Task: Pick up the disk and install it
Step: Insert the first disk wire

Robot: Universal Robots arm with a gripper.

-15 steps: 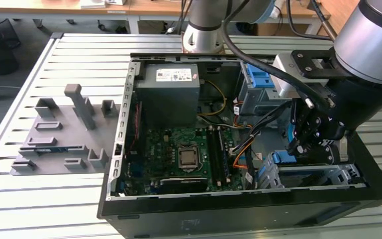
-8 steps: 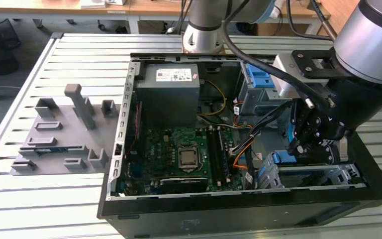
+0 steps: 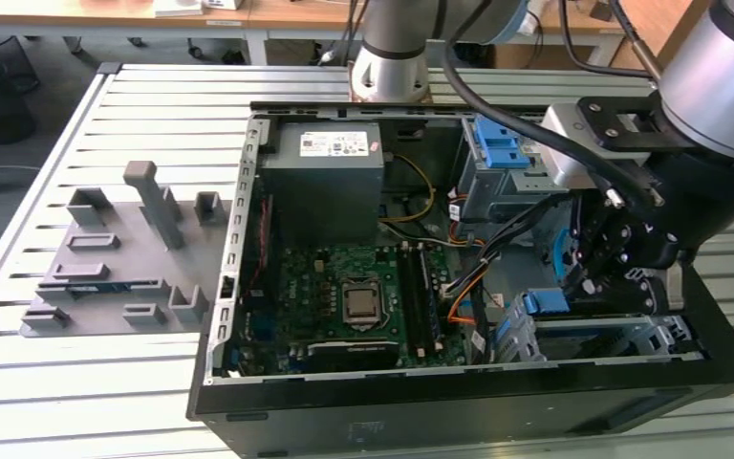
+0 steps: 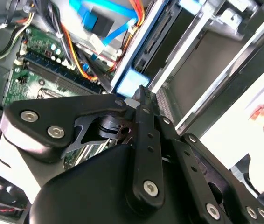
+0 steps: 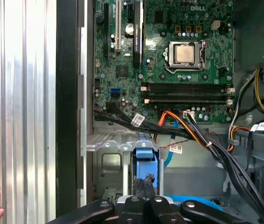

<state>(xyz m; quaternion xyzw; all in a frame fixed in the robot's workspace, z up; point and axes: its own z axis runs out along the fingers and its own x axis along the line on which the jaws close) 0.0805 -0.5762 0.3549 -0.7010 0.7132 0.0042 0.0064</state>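
Claw [image 5: 145, 184] clenched, tips right at the blue carrier end of the disk [image 5: 146, 157], down in the drive cage [image 5: 105, 163] at the computer case's [image 3: 469, 406] corner. Probably dense, rigid, shock-sensitive: best gripped by the carrier's plastic edges.

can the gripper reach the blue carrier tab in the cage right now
Likely yes: the gripper sits right at the blue carrier tab, and the cable bundle runs beside, not across.

Open computer case [image 3: 469, 416] on slatted table [image 3: 74, 402], motherboard [image 3: 341, 287] exposed; grey fixture [image 3: 118, 258] sits well apart from the gripper [image 3: 593, 285].
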